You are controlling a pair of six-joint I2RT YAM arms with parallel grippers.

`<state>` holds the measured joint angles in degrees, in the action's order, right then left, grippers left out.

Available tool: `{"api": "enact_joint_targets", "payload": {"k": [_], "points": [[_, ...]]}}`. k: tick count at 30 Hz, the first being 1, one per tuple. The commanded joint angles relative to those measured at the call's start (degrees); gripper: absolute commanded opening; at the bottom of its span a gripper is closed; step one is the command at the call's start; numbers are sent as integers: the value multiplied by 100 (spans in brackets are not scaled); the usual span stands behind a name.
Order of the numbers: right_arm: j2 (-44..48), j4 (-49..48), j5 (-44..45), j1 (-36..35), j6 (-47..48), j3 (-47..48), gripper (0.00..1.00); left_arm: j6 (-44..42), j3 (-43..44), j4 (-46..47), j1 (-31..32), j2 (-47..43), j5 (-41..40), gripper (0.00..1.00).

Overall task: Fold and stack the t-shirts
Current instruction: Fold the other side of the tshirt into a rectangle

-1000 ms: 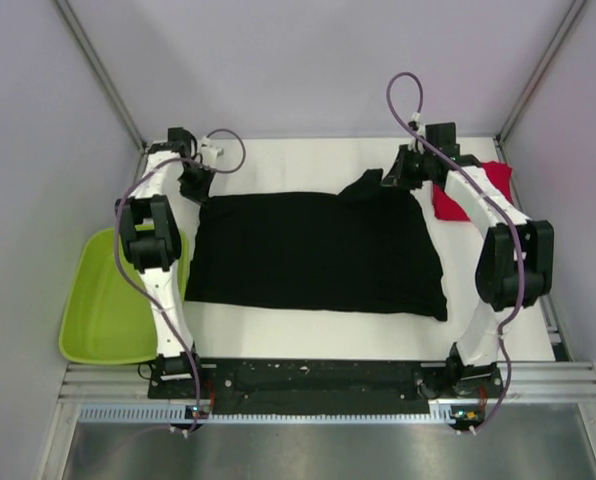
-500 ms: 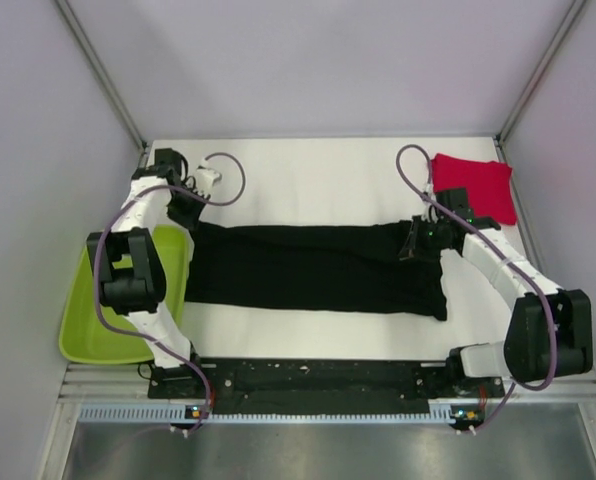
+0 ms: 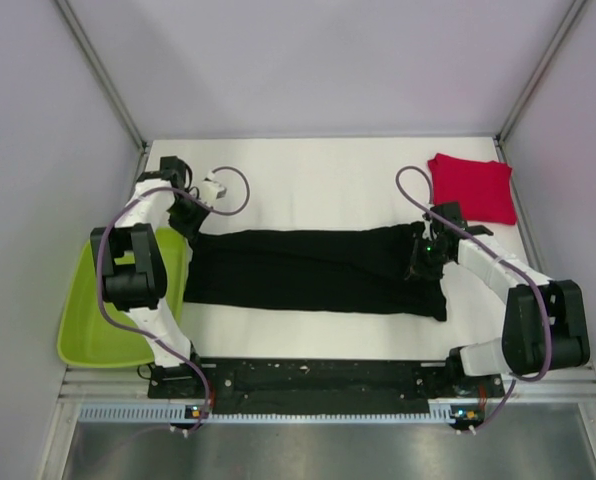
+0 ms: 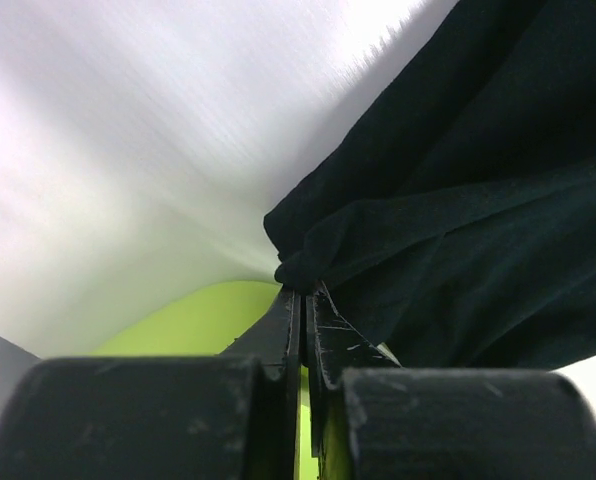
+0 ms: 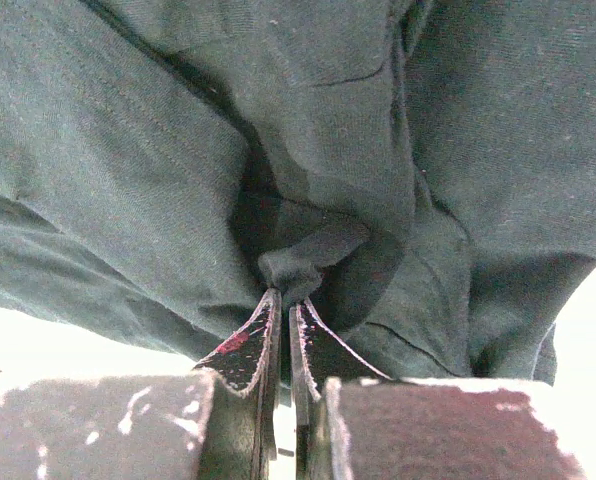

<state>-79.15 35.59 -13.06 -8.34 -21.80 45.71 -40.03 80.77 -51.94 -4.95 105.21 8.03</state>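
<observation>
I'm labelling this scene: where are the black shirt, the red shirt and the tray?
black shirt [image 3: 308, 270]: top view, middle of its body.
red shirt [image 3: 473, 188]: top view, centre of the square.
tray [image 3: 86, 325]: top view, bare floor beside the arm.

The top camera looks steeply down from above and behind the arm bases, taking in the whole table [image 3: 318, 170]. Each wrist camera sits close behind its own claw, facing along the fingers of the left gripper [image 4: 303, 292] and right gripper [image 5: 283, 292]. All three views share the black t-shirt [image 3: 318, 268] ahead of the claws.
</observation>
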Motion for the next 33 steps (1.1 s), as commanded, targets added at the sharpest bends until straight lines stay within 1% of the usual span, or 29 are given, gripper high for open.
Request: {"api": "enact_joint_targets", "payload": {"k": [1, 6, 7, 8, 9, 10, 11, 12, 14, 17, 19, 21, 23, 24, 26, 27, 29, 31, 33], "points": [[119, 193, 242, 25, -87, 86, 0, -434, 202, -492, -67, -263, -162, 0], [190, 229, 260, 25, -17, 34, 1, -1058, -26, -632, -76, -466, -126, 0], [120, 229, 295, 25, -8, 17, 3, -1199, -53, -720, -68, -457, -153, 4], [59, 237, 339, 34, -17, 8, 6, -1313, -79, -799, -67, -449, -196, 10], [15, 246, 391, 34, -34, -1, 11, -1401, -62, -869, -76, -449, -232, 15], [-12, 264, 488, 25, -61, -1, 20, -1446, -9, -922, -76, -466, -267, 27], [5, 307, 602, 25, -96, 8, 28, -1490, 87, -958, -76, -501, -241, 48], [23, 343, 707, 43, -114, 34, 32, -1534, 210, -1028, -68, -536, -154, 59], [180, 474, 901, 95, -122, 104, 42, -1691, 604, -1325, -67, -615, 162, 60], [523, 659, 1165, 122, -88, 289, 51, -1946, 1307, -1879, -67, -668, 724, 60], [830, 721, 1130, 122, 35, 481, 52, -2070, 1616, -2091, -50, -660, 1067, 59], [1007, 721, 1069, 122, 176, 727, 53, -1922, 1809, -2057, 46, -590, 1253, 52], [1034, 686, 1191, 131, 316, 1087, 53, -1641, 1977, -2048, 283, -484, 1297, 46], [955, 616, 1279, 131, 360, 1245, 53, -1518, 2038, -2074, 423, -440, 1358, 45], [692, 345, 1262, 131, 492, 1536, 48, -1333, 2004, -1900, 801, -422, 1508, 45], [491, 186, 1245, 157, 554, 1641, 47, -1158, 1926, -1655, 942, -440, 1430, 47], [25, -86, 1166, 244, 703, 1861, 48, -754, 1654, -857, 1075, -449, 1097, 51], [-467, -359, 1034, 333, 914, 2072, 50, -305, 1469, -153, 1067, -326, 623, 56], [-985, -465, 859, 333, 1151, 2379, 51, -163, 1336, 271, 1066, -37, -114, 58]]}}
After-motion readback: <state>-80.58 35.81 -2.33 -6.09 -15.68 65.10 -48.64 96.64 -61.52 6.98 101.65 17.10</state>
